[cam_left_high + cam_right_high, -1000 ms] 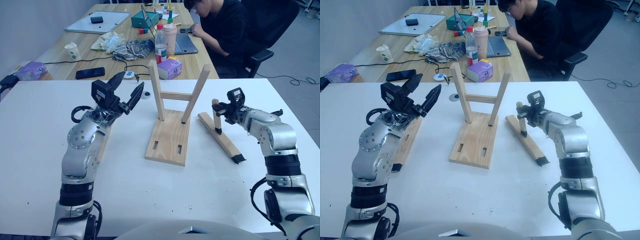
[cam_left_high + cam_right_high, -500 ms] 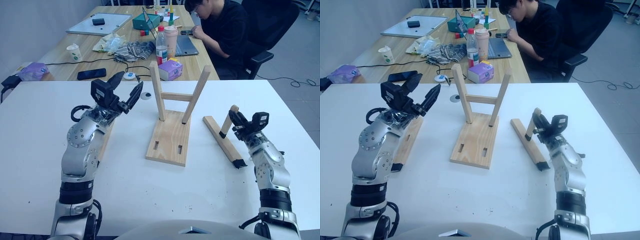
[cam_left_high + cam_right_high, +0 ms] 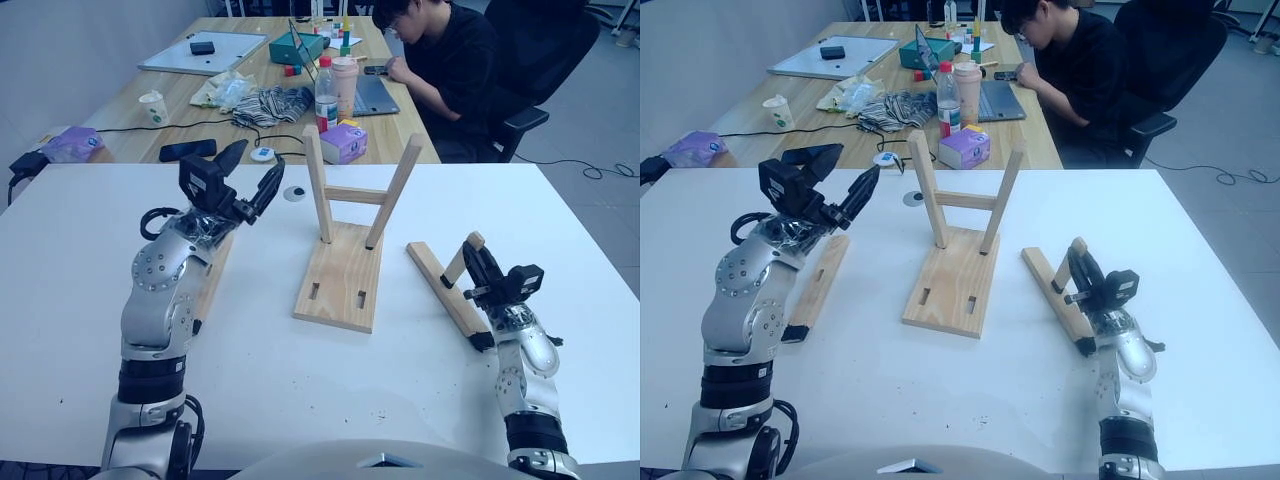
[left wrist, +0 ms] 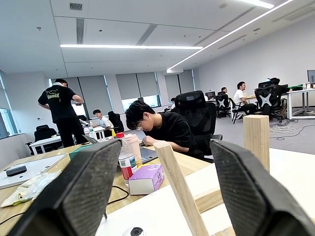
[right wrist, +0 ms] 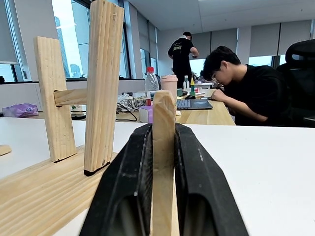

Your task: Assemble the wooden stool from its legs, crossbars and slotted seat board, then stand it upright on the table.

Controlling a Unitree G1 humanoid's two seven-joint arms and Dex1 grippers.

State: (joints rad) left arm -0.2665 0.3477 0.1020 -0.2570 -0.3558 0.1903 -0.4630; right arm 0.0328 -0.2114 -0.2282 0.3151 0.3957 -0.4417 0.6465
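The slotted seat board (image 3: pixel 337 283) lies flat mid-table with two legs (image 3: pixel 316 180) standing in it, joined by a crossbar (image 3: pixel 352 194). My left gripper (image 3: pixel 258 166) hovers open to the left of these legs, above a second wooden leg piece (image 3: pixel 821 281) lying flat. To the right, another leg piece (image 3: pixel 441 287) lies on the table with a short stub (image 3: pixel 459 262) sticking up. My right gripper (image 3: pixel 469 262) is shut on that stub, and the right wrist view shows both fingers (image 5: pixel 132 183) pressed against the wood (image 5: pixel 164 142).
A small round disc (image 3: pixel 293 192) sits at the table's far edge. Behind stands a cluttered desk with bottles (image 3: pixel 324 88), a purple box (image 3: pixel 347 141) and a phone (image 3: pixel 187 150). Bare white tabletop (image 3: pixel 300 390) spreads in front of the seat board.
My right arm has swung back toward me, still clamped on the stub. The left arm has barely moved.
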